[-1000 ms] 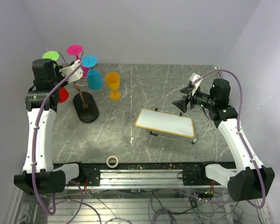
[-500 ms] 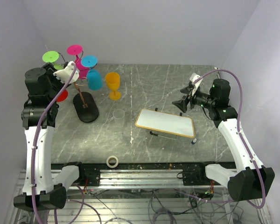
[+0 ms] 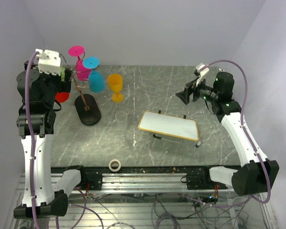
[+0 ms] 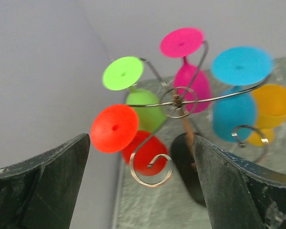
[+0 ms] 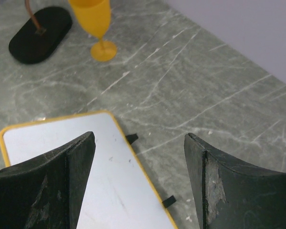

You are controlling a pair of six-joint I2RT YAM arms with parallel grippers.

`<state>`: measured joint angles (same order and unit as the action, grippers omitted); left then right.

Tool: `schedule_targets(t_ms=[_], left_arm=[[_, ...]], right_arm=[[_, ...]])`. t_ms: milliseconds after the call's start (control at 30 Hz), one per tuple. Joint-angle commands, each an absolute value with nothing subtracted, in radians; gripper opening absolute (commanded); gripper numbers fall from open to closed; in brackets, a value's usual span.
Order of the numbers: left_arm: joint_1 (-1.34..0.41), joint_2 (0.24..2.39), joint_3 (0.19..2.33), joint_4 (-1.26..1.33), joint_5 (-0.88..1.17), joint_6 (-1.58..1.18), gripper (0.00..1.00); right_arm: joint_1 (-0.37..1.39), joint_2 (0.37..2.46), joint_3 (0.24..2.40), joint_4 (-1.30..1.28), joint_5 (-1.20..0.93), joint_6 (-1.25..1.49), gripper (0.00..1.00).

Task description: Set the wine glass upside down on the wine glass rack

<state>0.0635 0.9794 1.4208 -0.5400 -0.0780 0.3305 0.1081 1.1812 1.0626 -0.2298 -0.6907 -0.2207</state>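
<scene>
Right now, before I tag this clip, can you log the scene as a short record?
rack: wine glass rack, upright, far left
hung upside down: green glass, pink glass, blue glass, red glass
not yet hung: orange glass, upright beside the rack
left gripper: open, empty, facing the rack
right gripper: open, empty, raised near white tray

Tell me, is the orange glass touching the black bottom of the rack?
Apart. The right wrist view shows a strip of bare table between the foot of the orange wine glass and the black base of the wine glass rack.
</scene>
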Motion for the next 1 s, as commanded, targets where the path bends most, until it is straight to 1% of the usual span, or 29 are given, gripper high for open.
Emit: schedule_targets(t_ms=[0,167,300,500,667,967], left_arm=[[0.069,0.933,1.434,-0.527,0.095,0.130,0.99],[0.071,0.905,1.398,-0.538,0.210,0.122,0.99],[0.071,0.878,1.382,-0.559,0.229,0.158,0.99],[0.072,0.820,1.330,-0.558,0.296,0.191,0.99],[0.072,0.790,1.290,-0.537,0.342,0.172,0.99],[0.072,0.782,1.262,-0.530,0.359,0.184,0.99]], right_arm=[[0.158,1.246,1.181,-0.190,-0.542,-0.114,0.75],[0.271,1.342,1.268,-0.136,-0.432,-0.063,0.75],[0.395,1.453,1.351,-0.088,-0.355,-0.039,0.75],[0.506,1.648,1.512,-0.029,-0.276,0.018,0.74],[0.581,1.833,1.684,-0.071,-0.191,0.063,0.73],[0.639,2.158,2.039,-0.230,-0.173,0.110,0.71]])
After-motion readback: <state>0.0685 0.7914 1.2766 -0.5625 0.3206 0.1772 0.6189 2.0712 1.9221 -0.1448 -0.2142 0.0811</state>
